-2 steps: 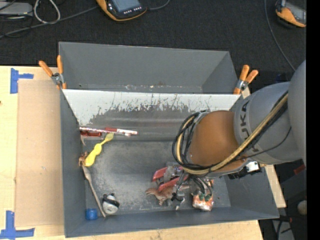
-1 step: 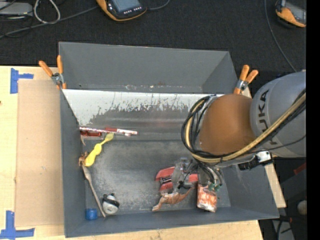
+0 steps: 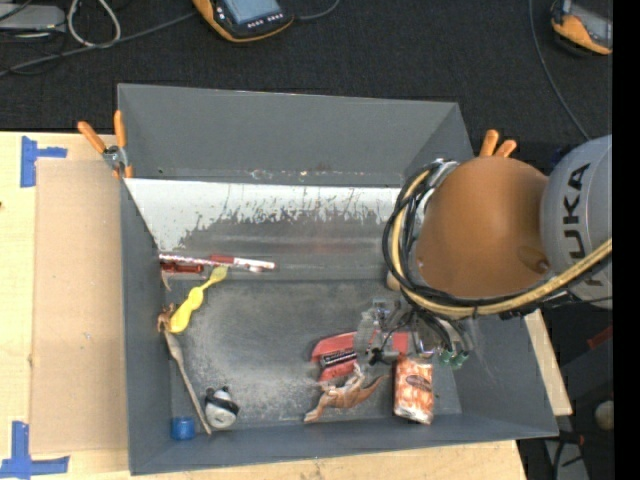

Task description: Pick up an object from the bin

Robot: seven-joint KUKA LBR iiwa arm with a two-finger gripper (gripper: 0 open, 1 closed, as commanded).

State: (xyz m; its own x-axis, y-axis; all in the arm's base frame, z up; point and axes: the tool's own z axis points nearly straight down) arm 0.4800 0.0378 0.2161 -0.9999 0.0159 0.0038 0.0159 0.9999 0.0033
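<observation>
My gripper hangs low at the right of the bin floor, just under the arm's orange cover. It is right at the right end of a flat red object, which lies directly below it. A brown, jagged toy-like figure lies just in front of the red object. An orange and white printed packet stands just in front of the gripper.
Along the bin's left side lie a yellow wavy piece, a red and white stick, a long thin wooden stick, a small silver and black round thing and a blue cap.
</observation>
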